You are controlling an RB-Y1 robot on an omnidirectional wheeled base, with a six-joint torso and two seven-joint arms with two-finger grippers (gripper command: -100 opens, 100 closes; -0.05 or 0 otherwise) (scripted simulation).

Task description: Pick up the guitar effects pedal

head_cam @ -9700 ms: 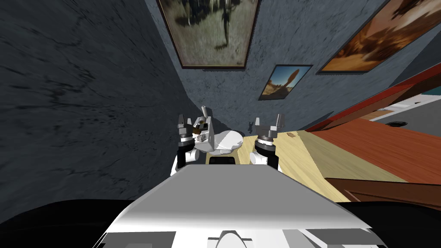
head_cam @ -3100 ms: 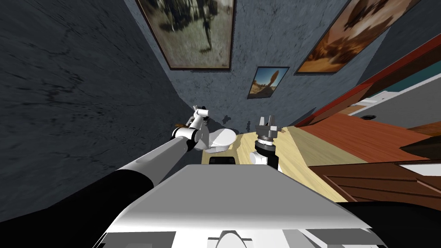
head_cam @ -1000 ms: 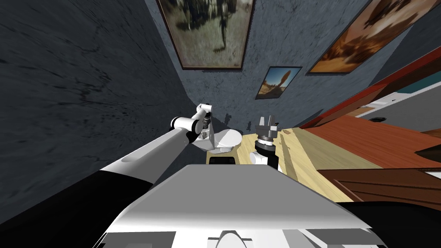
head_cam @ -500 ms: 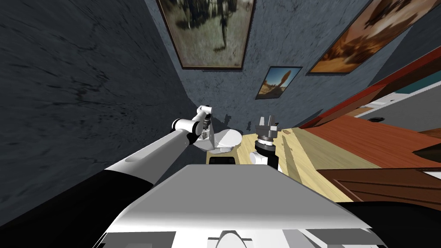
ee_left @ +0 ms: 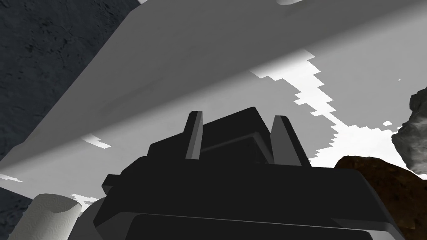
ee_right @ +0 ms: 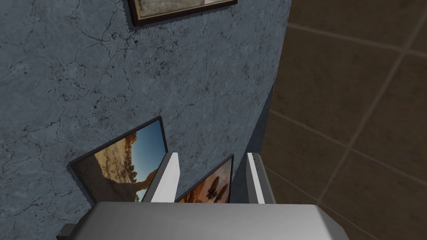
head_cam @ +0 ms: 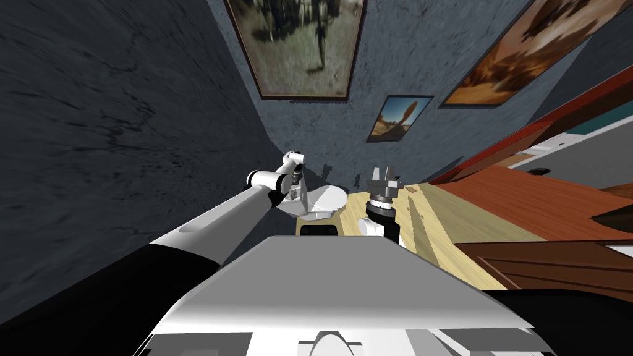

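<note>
Nearest to us, our left gripper (ee_left: 238, 117) had its two fingers (ee_left: 193, 137) narrowed in front of a black boxy block that showed in the space between them and rose about as high as their tips. We took this block for the pedal (ee_left: 233, 133). Both blades lay in front of it, not against its sides, and it stuck out past the left one. Whether it sat on anything beneath, we could not tell. We judged it a stiff, hard-cased thing, probably dense for its bulk. Its smooth flat walls could slide on thin blades, so the hold belonged on the two opposite side walls, centred and deep between the fingers. Any knobs or switch on its face were best left alone. Beside the fingers' base stood a pale roll (ee_left: 48, 216) on one side and a brown lump (ee_left: 375, 183) on the other. Beyond the fingertips ran a broad grey-white surface (ee_left: 208, 62). Our right gripper (ee_right: 212, 155) stood apart, its fingers spread and empty.
</note>
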